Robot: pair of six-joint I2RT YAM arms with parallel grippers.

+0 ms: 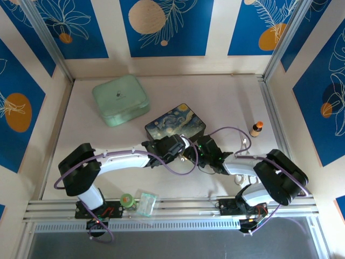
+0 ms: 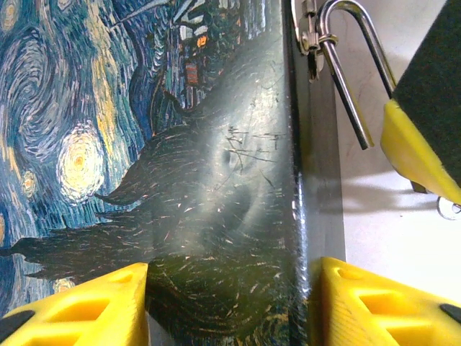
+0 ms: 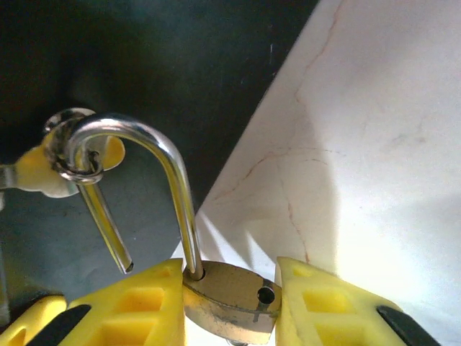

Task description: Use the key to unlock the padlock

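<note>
In the right wrist view we see the right jaws clenched on the padlock [image 3: 229, 306]. Their yellow fingers [image 3: 137, 306] press its brass body from both sides, with only the body's width between them. The shackle [image 3: 169, 180] stands open: one leg is seated in the body, and the other ends free in the air, with an empty hole showing in the body's top. The bend of the shackle hangs through a small ring [image 3: 72, 175] on the dark wall of the painted box [image 3: 180, 65], so the padlock sits right beside the box, over the pale surface [image 3: 374, 144]. In the left wrist view the left jaws are spread wider and grasp the painted box at its near corner. A yellow finger lies against it on each side, and the swirling blue lid fills the gap between them. From above we find the left arm [image 1: 124, 161] and the right arm [image 1: 242, 164] meeting at the near side of the box. A mint-green case [image 1: 120, 100] lies farther back, well apart, and a small bottle [image 1: 256, 129] stands off to the right.
</note>
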